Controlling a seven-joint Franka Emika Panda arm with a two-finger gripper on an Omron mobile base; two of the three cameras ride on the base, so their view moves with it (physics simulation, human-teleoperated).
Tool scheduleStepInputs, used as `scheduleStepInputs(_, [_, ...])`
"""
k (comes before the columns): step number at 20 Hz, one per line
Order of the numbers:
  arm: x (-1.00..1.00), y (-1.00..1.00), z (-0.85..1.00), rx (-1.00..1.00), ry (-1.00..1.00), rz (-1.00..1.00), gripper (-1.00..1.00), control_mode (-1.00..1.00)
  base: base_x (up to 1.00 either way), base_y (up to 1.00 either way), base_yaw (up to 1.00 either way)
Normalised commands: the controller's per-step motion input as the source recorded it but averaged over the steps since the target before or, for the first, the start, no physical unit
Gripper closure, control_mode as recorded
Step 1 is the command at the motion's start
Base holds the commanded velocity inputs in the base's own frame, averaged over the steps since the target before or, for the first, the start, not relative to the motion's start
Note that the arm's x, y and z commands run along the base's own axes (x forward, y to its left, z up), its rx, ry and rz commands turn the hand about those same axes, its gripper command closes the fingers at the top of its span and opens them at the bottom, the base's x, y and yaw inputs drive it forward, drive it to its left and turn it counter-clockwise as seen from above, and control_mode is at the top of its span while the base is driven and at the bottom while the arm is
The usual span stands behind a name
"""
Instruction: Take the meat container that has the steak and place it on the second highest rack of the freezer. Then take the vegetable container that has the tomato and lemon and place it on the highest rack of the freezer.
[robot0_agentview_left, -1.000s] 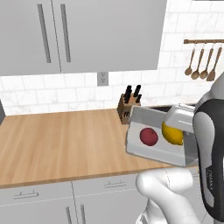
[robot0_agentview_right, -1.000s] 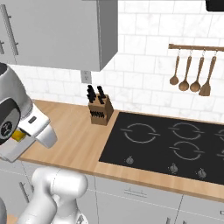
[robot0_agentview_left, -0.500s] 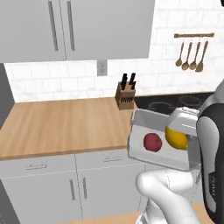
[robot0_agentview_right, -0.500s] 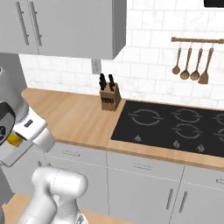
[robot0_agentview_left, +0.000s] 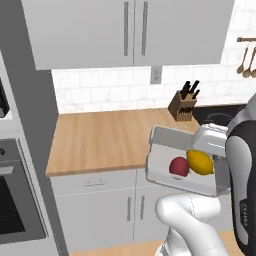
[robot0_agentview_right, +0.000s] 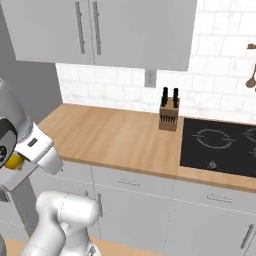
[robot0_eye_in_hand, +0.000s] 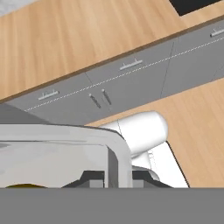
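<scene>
Wooden counter (robot0_agentview_left: 105, 140) behind, gripper (robot0_eye_in_hand: 113, 177) apparently clamps container (robot0_agentview_left: 165, 162) holding tomato (robot0_agentview_left: 179, 166), lemon (robot0_agentview_left: 201, 162).

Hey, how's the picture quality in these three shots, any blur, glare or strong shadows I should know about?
Left base view: even, flat light, no glare; the tomato and lemon in the vegetable container look slightly soft. Right base view: equally flat, the knife block casting only a faint shadow on the counter. Hand view: the container wall is close and smeared, the cabinet handles beyond it sharper.
</scene>
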Motion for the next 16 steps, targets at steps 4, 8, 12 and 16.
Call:
scheduleStepInputs(4, [0.00, 0.00, 0.00, 0.00, 0.00, 0.00, 1.00, 1.00, -0.45, 1.00, 0.00])
scheduleStepInputs(8, [0.00, 0.00, 0.00, 0.00, 0.00, 0.00, 1.00, 1.00, -0.57, 1.00, 0.00])
scheduleStepInputs(12, [0.00, 0.00, 0.00, 0.00, 0.00, 0.00, 1.00, 1.00, -0.13, 0.99, 0.00])
scheduleStepInputs(16, [0.00, 0.00, 0.00, 0.00, 0.00, 0.00, 1.00, 1.00, 0.00, 1.00, -0.01])
